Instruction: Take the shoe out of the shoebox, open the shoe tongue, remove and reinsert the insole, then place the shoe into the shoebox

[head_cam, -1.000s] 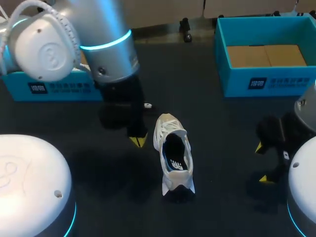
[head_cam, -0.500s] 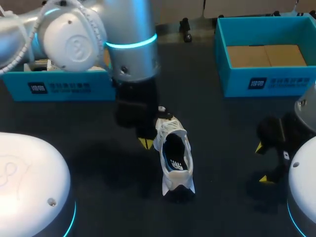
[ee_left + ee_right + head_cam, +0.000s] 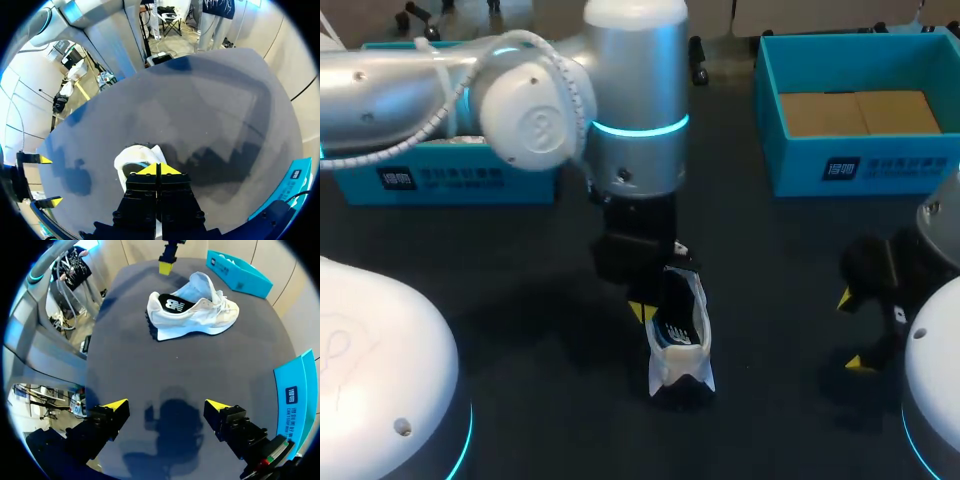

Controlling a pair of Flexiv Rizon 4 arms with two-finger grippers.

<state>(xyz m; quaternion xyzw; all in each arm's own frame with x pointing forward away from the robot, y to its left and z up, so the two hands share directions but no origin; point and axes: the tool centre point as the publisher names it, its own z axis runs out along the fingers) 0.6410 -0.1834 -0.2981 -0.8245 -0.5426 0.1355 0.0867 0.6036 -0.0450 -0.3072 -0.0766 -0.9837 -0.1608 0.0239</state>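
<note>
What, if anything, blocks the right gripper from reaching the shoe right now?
Probably nothing, so yes. The right gripper is open, and only bare table lies between it and the shoe. The left gripper hangs at the shoe's far side, crowding only that side.

Even overhead light, soft diffuse shadows across the dark table (image 3: 770, 420)

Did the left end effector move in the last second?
Yes. In the head view the left end effector moved rightward, from clear of the shoe's left side to over its front part. The shoe lies where it was.
</note>
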